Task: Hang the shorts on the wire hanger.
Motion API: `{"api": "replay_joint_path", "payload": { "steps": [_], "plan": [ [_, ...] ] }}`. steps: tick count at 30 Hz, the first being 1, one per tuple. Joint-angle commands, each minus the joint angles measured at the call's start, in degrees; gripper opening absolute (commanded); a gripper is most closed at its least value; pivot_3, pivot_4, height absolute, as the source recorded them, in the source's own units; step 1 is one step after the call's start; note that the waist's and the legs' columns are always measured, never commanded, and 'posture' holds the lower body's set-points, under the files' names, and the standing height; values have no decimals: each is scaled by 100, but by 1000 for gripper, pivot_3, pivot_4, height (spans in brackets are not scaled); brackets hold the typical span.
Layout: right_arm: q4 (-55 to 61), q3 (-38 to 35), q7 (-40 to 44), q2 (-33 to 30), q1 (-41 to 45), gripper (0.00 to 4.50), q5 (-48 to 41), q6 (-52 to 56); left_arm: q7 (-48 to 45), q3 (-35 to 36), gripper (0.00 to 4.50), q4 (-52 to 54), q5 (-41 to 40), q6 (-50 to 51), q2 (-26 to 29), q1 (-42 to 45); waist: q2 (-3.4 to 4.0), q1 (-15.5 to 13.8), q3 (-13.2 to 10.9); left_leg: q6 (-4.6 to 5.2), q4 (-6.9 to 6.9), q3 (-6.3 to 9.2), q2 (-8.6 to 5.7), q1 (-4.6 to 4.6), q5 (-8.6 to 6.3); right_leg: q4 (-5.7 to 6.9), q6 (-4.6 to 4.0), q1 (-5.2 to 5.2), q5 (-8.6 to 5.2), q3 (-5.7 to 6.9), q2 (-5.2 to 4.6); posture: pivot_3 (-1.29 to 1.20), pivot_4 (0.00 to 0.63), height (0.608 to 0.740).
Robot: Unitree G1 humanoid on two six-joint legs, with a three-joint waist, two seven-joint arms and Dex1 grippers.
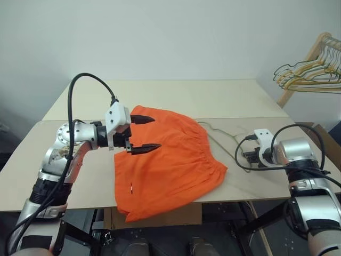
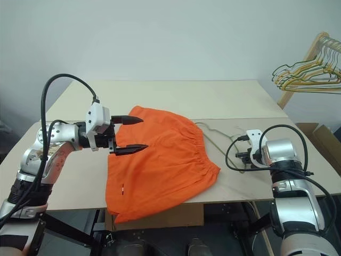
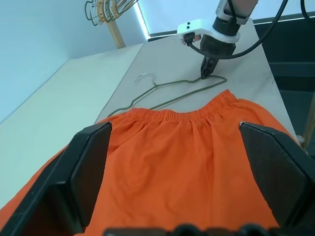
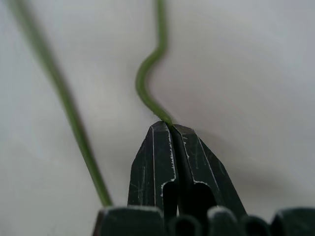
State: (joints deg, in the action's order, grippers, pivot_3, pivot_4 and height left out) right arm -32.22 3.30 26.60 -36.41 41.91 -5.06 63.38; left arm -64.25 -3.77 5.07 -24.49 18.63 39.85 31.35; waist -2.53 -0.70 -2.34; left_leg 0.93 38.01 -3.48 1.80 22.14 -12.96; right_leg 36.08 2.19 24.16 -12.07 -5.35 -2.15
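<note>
Clearly the step in hand was picking up the hanger (image 3: 182, 93). It lay flat on the tabletop (image 1: 176, 98) just right of the shorts (image 1: 165, 160), its hook toward the far side and part of its near wire tucked under the waistband. The right tool (image 4: 172, 129) was clenched on the wire at the hanger's right corner, fingertips pinching it tight against the tabletop. The left tool (image 1: 143, 134) hovered over the left part of the shorts with its fingers (image 3: 88, 167) released and spread wide, holding nothing. The shorts lay spread across the middle of the tabletop, waistband to the right, one leg drooping over the near edge.

Judging by this, the task was at an early stage: nothing was threaded yet. The next move would likely call for lifting the hanger without letting the thin wire slip, while the left tool closed on the fabric so the shorts could be drawn over the bar. A snag under the waistband seemed the main risk.
</note>
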Motion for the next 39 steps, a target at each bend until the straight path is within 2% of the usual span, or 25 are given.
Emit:
{"api": "replay_joint_path", "payload": {
  "steps": [1, 10, 17, 23, 29, 39],
  "plan": [
    [537, -125, -471, -71, -151, 45, 301, -439, 93, -38, 4500, -28, 79, 18, -142, 272, 2, -10, 1, 0, 0, 0, -2, 1, 0, 0, 7, 0, -4, 0, -1, 110, 0, 740],
    [2277, -341, -1416, -428, -601, 45, 1086, -2594, 389, -105, 4500, -753, 561, -375, -636, 834, 13, 69, -1, 0, 1, -1, 0, 12, 0, -1, 12, 14, -3, -4, 2, 77, 0, 740],
    [3072, -53, -1721, -1320, -1485, 45, 2247, -5907, 1007, 46, 4500, -1839, 898, -644, -1080, 1717, 13, 88, -2, 0, 1, -1, -10, 18, 0, -11, 26, 11, -9, -6, -8, 60, 0, 740],
    [3000, -141, -1721, -1791, -1749, 45, 2549, -7978, 594, -35, 4500, -2777, 954, -612, -1007, 2442, 12, 207, -1, 0, 1, -2, -13, 12, 0, -15, 31, 6, -9, -11, -8, 50, 0, 740],
    [3013, -238, -1417, -1801, -1594, 45, 2434, -8720, -355, -465, 4500, -3487, 1101, -360, -1039, 2834, 12, 315, -2, 1, 2, -1, -14, 8, 0, -12, 31, -1, -9, -14, -7, 31, 0, 740],
    [3257, -397, -1054, -1650, -1471, 45, 2392, -8649, -1260, -856, 4500, -3823, 1414, -518, -1235, 2891, 12, 342, -2, 1, 5, -1, -13, 13, 0, -12, 29, 4, -9, -14, -6, 2, 0, 740]
  ]
}}
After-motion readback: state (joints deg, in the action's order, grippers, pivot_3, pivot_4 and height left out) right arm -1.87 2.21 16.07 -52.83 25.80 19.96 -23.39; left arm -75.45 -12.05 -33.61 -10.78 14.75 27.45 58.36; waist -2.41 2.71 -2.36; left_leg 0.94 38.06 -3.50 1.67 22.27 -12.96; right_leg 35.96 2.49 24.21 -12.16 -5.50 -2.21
